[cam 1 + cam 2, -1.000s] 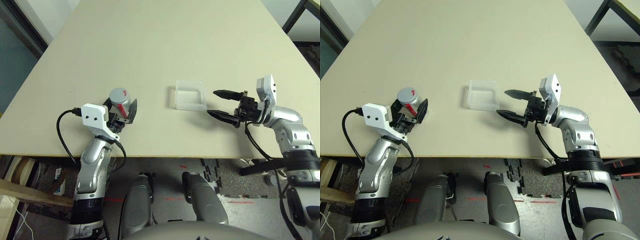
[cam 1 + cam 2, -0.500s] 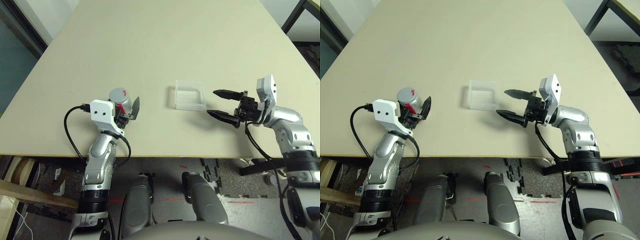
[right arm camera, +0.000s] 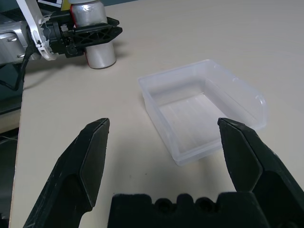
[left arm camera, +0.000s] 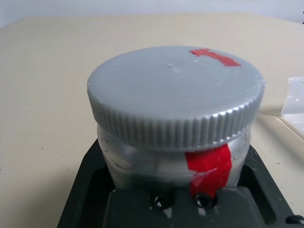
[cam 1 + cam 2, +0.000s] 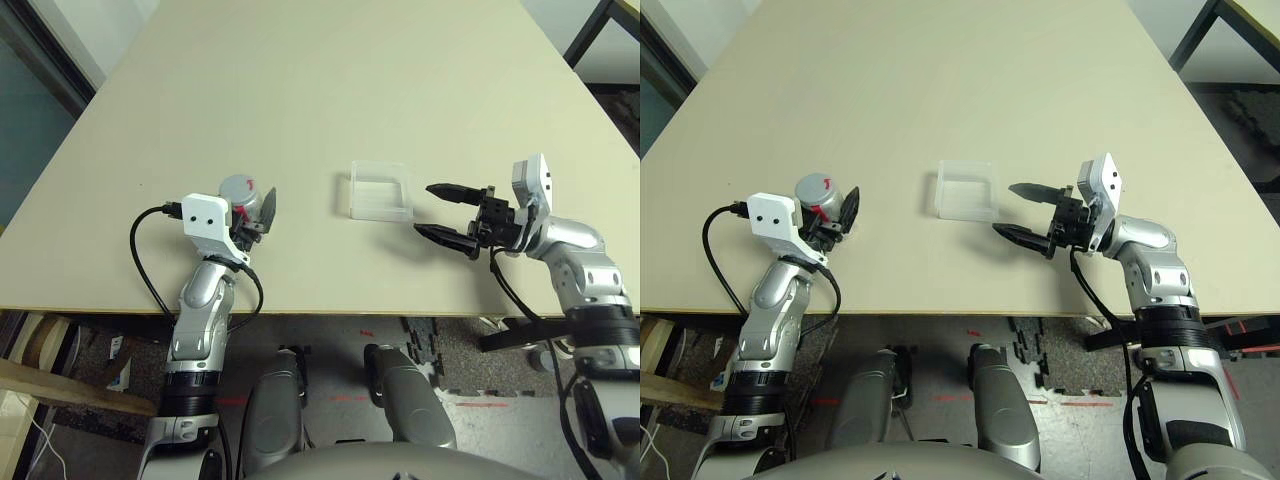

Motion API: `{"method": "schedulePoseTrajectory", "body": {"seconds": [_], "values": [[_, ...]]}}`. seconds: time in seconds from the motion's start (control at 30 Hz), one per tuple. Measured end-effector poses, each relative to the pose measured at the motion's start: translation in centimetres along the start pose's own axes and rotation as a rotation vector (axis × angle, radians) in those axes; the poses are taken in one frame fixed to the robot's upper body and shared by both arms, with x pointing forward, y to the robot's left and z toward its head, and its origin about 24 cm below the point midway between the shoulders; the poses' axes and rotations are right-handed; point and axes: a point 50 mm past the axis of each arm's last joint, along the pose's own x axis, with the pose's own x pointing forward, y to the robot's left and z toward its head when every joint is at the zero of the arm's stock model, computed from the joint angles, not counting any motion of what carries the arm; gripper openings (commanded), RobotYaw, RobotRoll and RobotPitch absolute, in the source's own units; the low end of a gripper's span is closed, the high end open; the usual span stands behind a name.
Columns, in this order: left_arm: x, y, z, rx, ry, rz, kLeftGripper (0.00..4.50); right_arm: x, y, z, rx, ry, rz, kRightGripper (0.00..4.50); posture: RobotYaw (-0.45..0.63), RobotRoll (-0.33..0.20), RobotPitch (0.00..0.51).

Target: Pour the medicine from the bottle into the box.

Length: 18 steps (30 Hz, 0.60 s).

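Observation:
The bottle (image 5: 240,191) stands upright near the table's front left, a small grey-white cylinder with a red label stripe. Its ribbed grey cap (image 4: 175,95), marked with a red arrow, is on. My left gripper (image 5: 252,208) is closing on the bottle (image 4: 142,161), one black finger on each side of its body. The medicine is hidden inside. The clear square box (image 5: 380,190) sits at the table's middle, with nothing in it. To its right my right gripper (image 5: 425,208) hovers open, fingertips pointing at the box (image 3: 199,107) and a short gap away from it.
The beige table (image 5: 300,80) stretches far back behind the objects. Its front edge (image 5: 330,312) runs just under both forearms. A black cable (image 5: 140,270) loops from my left wrist over that edge.
My left arm slid in toward the bottle and its fingers began closing around the bottle's body. The bottle stayed upright in place. The right arm barely moved.

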Motion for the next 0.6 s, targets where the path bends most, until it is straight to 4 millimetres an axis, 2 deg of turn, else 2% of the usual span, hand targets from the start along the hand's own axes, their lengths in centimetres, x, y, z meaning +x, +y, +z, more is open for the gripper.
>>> {"method": "schedulePoseTrajectory", "body": {"seconds": [0.27,0.6], "values": [[0.6,0.4,0.4,0.016,0.036,-0.05,2.79,0.0,-0.1,0.0,0.02,-0.006,-0.02,4.5,-0.11,0.0,0.195],[3.0,-0.3,3.7,0.002,0.095,-0.393,2.79,0.5,-0.8,1.7,0.007,-0.033,-0.012,4.5,-0.12,0.0,0.186]]}}
